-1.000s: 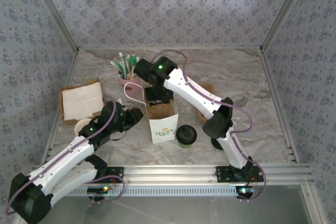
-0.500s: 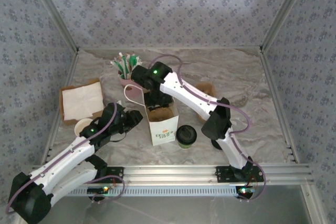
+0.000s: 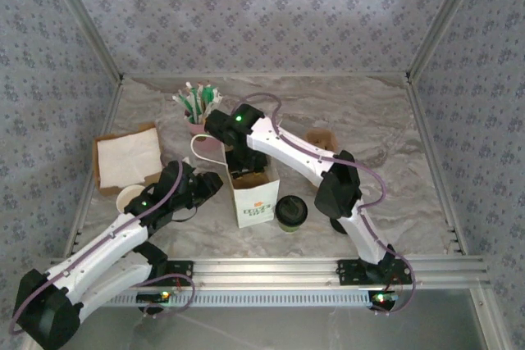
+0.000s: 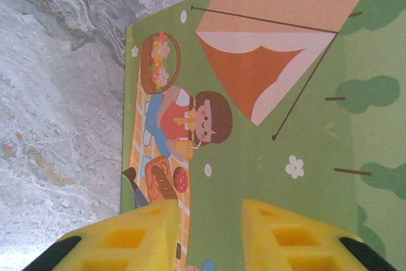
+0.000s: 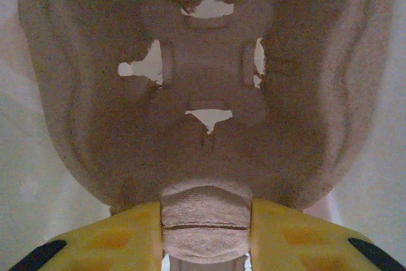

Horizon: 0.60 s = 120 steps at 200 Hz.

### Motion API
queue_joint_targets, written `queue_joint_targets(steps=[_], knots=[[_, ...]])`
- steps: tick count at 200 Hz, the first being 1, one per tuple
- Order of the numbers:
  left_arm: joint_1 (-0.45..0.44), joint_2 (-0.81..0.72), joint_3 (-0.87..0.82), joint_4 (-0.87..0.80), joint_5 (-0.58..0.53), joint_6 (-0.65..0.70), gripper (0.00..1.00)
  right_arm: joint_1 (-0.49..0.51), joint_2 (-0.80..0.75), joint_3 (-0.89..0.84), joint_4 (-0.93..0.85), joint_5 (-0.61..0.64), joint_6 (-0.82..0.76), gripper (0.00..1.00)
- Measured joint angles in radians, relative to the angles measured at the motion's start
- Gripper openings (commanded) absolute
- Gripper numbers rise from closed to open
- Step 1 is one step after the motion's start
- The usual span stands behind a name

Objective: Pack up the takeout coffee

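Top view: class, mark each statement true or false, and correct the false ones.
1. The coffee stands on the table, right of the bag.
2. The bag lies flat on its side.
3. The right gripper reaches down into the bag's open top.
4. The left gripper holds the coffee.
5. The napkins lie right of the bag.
1. True. The coffee stands on the table, just right of the bag.
2. False. The bag stands upright with its top open.
3. True. The right gripper is down in the bag's opening.
4. False. The left gripper is at the bag's left side, with the bag between it and the coffee.
5. False. The napkins lie left of the bag.
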Motion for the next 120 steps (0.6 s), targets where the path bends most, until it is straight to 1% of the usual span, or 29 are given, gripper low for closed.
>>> queue_joint_targets(steps=[16, 56, 120], knots=[[0.0, 0.0, 0.0, 0.0, -0.003, 0.0, 0.31, 0.001, 0.0, -0.017, 0.014, 0.0, 0.0, 0.41], [0.0, -0.007, -0.006, -0.005, -0.006, 0.0, 0.31, 0.004, 0.0, -0.048, 0.048, 0.0, 0.0, 0.5], [0.003, -0.028, -0.006, -0.036, -0.021, 0.001, 0.31, 0.003, -0.004, -0.048, 0.053, 0.0, -0.008, 0.63]])
